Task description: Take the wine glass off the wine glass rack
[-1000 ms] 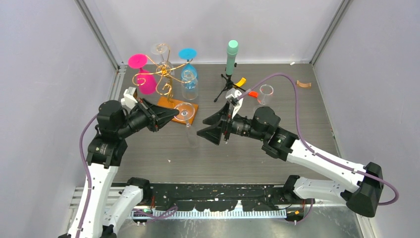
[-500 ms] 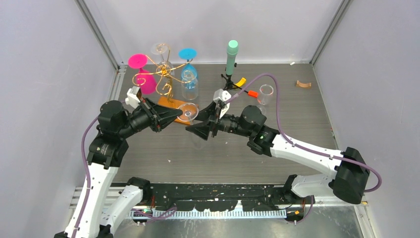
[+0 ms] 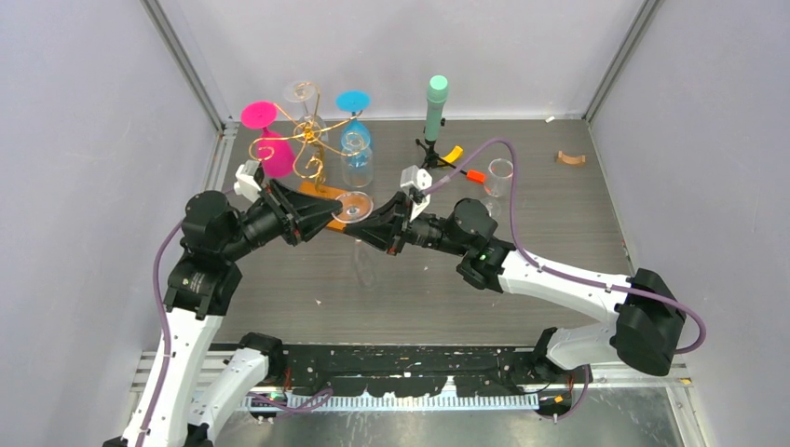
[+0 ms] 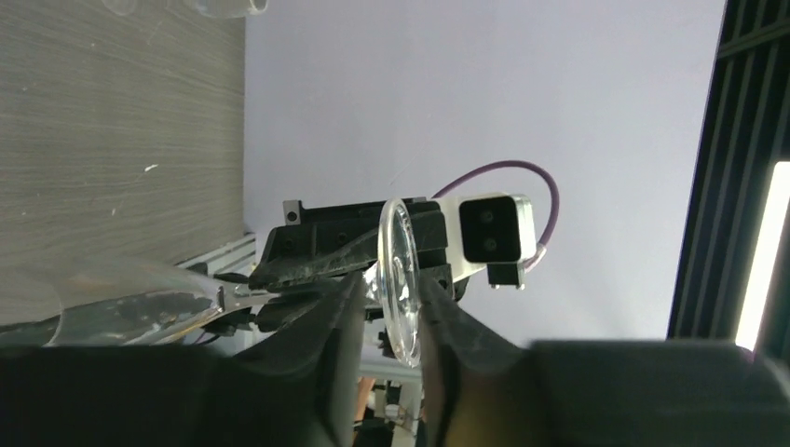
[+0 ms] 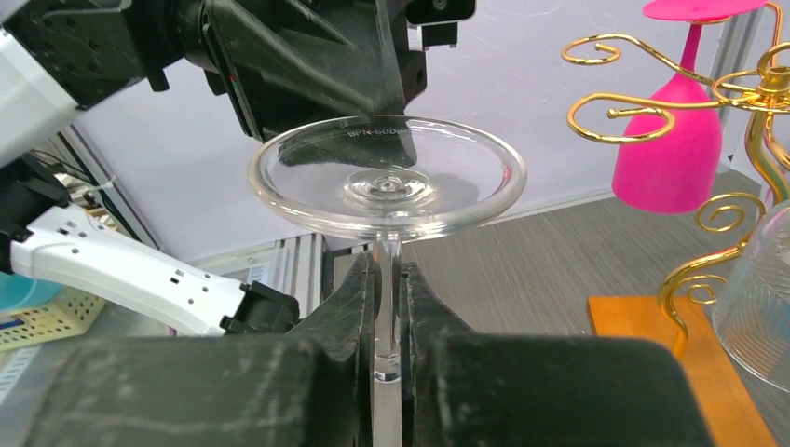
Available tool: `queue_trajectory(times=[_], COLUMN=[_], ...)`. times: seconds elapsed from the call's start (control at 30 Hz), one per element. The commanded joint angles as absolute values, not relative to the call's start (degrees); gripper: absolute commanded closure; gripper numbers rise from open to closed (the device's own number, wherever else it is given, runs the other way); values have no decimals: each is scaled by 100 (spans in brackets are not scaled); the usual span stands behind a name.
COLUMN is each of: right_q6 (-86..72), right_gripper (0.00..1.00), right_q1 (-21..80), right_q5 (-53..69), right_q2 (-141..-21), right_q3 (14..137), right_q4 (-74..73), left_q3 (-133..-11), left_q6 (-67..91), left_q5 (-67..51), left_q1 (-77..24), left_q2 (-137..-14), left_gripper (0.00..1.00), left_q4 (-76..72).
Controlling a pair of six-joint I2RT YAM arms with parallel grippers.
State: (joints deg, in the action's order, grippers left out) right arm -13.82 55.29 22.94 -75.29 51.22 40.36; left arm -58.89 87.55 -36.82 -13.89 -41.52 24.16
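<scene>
left gripper (image 3: 330,213): jaws straddle the foot's rim, gripping or slack cannot be told | wine glass (image 3: 352,206): foot up, off the wine glass rack (image 3: 311,140), in mid-air just beside its base | right gripper (image 5: 388,289): clenched on the stem

The wine glass rack (image 3: 312,140) was set at the far left of the table (image 3: 578,205), with a cylinder on a tripod (image 3: 434,112) placed to its right and a small cup (image 3: 500,175) further right. The wine glass (image 3: 352,206) was located just near and right of the rack. Its foot was flanked by the fingers of the left gripper (image 3: 328,213), and its stem was enclosed by those of the right gripper (image 3: 365,228).
</scene>
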Motion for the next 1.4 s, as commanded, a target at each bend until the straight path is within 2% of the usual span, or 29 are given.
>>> queue_trajectory(times=[0.0, 0.07, 0.13, 0.27, 0.37, 0.53, 0.73, 0.83, 1.0, 1.13, 1.23, 1.37], right_q6=[-1886, -2016, -2173, -2659, -3342, -4229, -5315, -5875, -6507, -7143, -7877, -8174], right_gripper=[100, 100, 100, 100, 100, 100, 100, 100, 100, 100, 100, 100], right_q1=[5555, 5555, 5555, 5552, 5555, 5555, 5546, 5546, 5538, 5545, 5545, 5543], right_q5=[1905, 1622, 1250, 255, -896, -1634, -2040, -2371, -3543, -4388, -4958, -5094], right_q2=[-7402, -7325, -7213, -6872, -6610, -6356, -6419, -6363, -6180, -6057, -6002, -6038], right_q3=[5238, 5177, 5113, 5004, 5158, 5676, 6441, 6382, 5999, 5500, 4876, 4825], right_q4=[4937, 5031, 5028, 4633, 3506, 1451, -218, -279, -32, 717, 1714, 1980], left_q3=[-6068, -5991, -5878, -5699, -5634, -5491, -5463, -5535, -5650, -5386, -4958, -4666], left_q6=[8478, 8411, 8351, 7753, 6622, 4911, 4151, 4164, 4680, 5456, 6110, 6728], left_q5=[-3646, -3599, -3590, -3675, -3776, -4141, -5418, -5472, -4590, -3680, -3560, -3597], left_q1=[-1424, -1424, -1424, -1424, -1424, -1424, -1424, -1440, -1444, -1441, -1441, -1446], left_q2=[-3967, -3911, -3874, -3759, -3560, -3521, -4404, -4653, -4415, -4019, -3847, -3857], left_gripper=[55, 40, 31, 23, 19, 17, 17, 16, 16, 14, 13, 14], left_q4=[1844, 1736, 1554, 1359, 1491, 1428, 833, 795, 1197, 1530, 1362, 1037])
